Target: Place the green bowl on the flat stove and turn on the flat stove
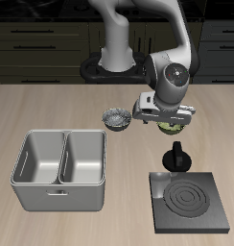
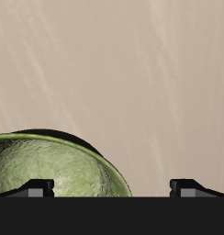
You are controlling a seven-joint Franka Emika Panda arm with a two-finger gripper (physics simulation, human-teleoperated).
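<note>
A robot arm reaches over a pale wooden counter (image 1: 52, 110). Its tool (image 1: 167, 123) hangs low above the green bowl (image 1: 165, 126), which is mostly hidden beneath it in the view from the front; only a sliver of olive green shows under the tool body. The wrist camera shows the bowl (image 2: 50, 174) close up, round and mottled, with a bright green rim, sitting to one side of the tool's line. Both fingertips (image 2: 36, 188) appear spread wide with part of the bowl and its rim between them, so the tool is open and holding nothing. Whether one finger is already inside the rim cannot be told.

Just beside the green bowl sits a grey-white bowl (image 1: 116, 119). Nearer the front edge lies the stove (image 1: 193, 200), a black square with pale rings, its knob (image 1: 175, 158) on the side facing the bowl. A grey two-basin tray (image 1: 61, 169) stands apart from the stove.

The bowl looks small, stiff and light, probably smooth and a little slippery. The best hold seems to be the rim wall, one finger inside and one outside
</note>
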